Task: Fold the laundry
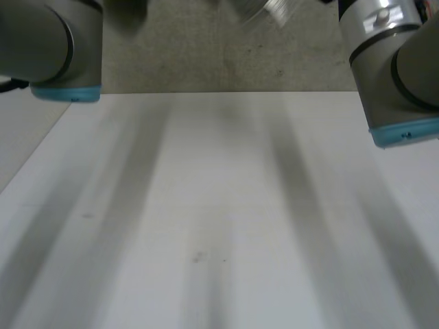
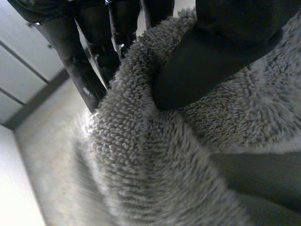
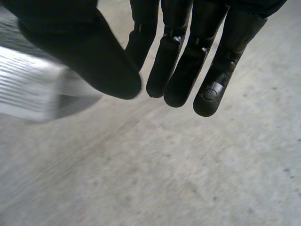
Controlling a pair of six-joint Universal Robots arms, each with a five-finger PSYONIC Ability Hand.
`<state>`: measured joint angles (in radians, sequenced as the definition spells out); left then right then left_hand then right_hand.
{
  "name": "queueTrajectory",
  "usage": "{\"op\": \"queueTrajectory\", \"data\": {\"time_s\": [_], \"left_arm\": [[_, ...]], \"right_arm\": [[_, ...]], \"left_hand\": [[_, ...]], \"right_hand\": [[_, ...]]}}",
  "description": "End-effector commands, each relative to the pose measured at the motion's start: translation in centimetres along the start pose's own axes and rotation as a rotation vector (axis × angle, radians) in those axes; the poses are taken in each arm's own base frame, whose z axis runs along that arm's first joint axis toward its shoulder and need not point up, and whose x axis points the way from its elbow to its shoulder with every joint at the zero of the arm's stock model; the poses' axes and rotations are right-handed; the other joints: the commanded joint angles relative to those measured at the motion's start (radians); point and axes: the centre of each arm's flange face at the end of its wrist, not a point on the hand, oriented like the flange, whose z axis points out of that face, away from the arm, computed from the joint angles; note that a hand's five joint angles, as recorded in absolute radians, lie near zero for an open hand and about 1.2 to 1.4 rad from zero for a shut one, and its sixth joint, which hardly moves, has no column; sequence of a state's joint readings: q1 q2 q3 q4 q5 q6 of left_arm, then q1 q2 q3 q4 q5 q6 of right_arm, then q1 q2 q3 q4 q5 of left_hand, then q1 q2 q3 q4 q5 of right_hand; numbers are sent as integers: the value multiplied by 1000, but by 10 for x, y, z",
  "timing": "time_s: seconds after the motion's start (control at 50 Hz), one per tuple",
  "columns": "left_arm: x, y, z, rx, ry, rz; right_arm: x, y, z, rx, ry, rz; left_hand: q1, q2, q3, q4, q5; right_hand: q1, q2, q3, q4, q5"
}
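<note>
A grey fluffy towel (image 2: 155, 160) hangs in my left hand (image 2: 211, 61). The thumb presses into the pile and the fingers (image 2: 94, 70) stand behind the cloth's edge, so the towel is pinched between them. My right hand (image 3: 178, 70) hangs before a grey wall, its fingers drawn together with the thumb close against them and nothing between. In the head view the white table (image 1: 219, 205) lies bare between my left arm (image 1: 48, 48) and my right arm (image 1: 391, 68).
A grey wall stands beyond the table's far edge. A blurred pale ribbed object (image 3: 33, 89) sits beside my right thumb. Pale panels (image 2: 19, 61) stand behind my left hand's fingers.
</note>
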<state>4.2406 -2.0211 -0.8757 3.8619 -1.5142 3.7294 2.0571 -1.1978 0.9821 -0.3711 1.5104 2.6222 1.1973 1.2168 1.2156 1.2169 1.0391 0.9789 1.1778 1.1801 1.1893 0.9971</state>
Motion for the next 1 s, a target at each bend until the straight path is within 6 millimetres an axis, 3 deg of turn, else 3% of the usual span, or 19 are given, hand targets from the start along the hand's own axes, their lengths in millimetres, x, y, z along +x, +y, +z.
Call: {"op": "queueTrajectory", "data": {"time_s": [0.02,0.04,0.08,0.12,0.14,0.16,0.18,0.22,0.28,0.32,0.34,0.36,0.38,0.42,0.54,0.58,0.68,0.8,1.0], "left_arm": [[36,57,-85,-311,224,-20],[37,57,-85,-312,224,-20],[56,74,-134,-437,348,-45],[64,80,-156,-479,411,-60],[64,80,-156,-480,411,-60],[75,86,-182,-521,491,-85],[75,86,-183,-522,492,-86],[85,94,-219,-596,582,-114],[86,94,-234,-650,606,-123],[85,92,-235,-662,608,-119],[85,91,-235,-662,608,-119],[85,87,-232,-663,605,-118],[82,81,-225,-655,587,-109],[76,76,-214,-638,554,-97],[61,52,-176,-605,436,-69],[63,42,-172,-609,435,-75],[67,13,-167,-638,445,-100],[75,-25,-165,-640,432,-157],[64,-52,-153,-610,354,-171]], "right_arm": [[-32,42,-41,-214,-172,15],[-37,49,-49,-247,-196,21],[-42,57,-59,-290,-227,30],[-54,72,-83,-392,-299,42],[-59,78,-94,-442,-335,51],[-59,78,-95,-442,-336,51],[-65,85,-107,-492,-376,66],[-71,91,-118,-534,-409,74],[-78,100,-135,-599,-454,96],[-80,103,-142,-627,-465,111],[-80,106,-147,-653,-464,133],[-80,109,-152,-681,-455,171],[-80,109,-152,-682,-455,172],[-81,113,-160,-751,-408,315],[-78,117,-169,-884,-296,612],[-78,117,-174,-947,-235,792],[-84,112,-171,-962,-219,983],[-95,119,-162,-961,-218,1081],[-154,118,-157,-965,-341,1160]], "left_hand": [[199,180,181,179,183],[199,180,181,179,183],[199,180,181,179,183],[199,180,181,179,183],[199,180,181,179,183],[199,180,181,179,183],[199,180,181,179,183],[199,180,181,179,183],[199,180,181,179,183],[199,180,181,179,183],[199,180,181,179,183],[199,180,181,179,183],[199,180,181,179,183],[199,180,181,179,183],[199,180,181,179,183],[199,180,181,179,183],[199,180,181,179,183],[199,180,181,179,183],[199,180,181,179,183]], "right_hand": [[417,218,216,207,225],[417,218,216,207,225],[417,218,216,207,225],[417,218,216,207,225],[417,218,216,207,225],[417,218,216,207,225],[417,218,216,207,225],[417,218,216,207,225],[417,218,216,207,225],[417,218,216,207,225],[264,65,63,54,72],[-164,-363,-366,-375,-357],[-169,-368,-370,-379,-361],[-789,-988,-990,-999,-981],[-804,-1003,-1006,-1015,-997],[-804,-1003,-1006,-1015,-997],[-804,-1003,-1006,-1015,-997],[-804,-1003,-1006,-1015,-997],[-804,-1003,-1006,-1015,-997]]}}
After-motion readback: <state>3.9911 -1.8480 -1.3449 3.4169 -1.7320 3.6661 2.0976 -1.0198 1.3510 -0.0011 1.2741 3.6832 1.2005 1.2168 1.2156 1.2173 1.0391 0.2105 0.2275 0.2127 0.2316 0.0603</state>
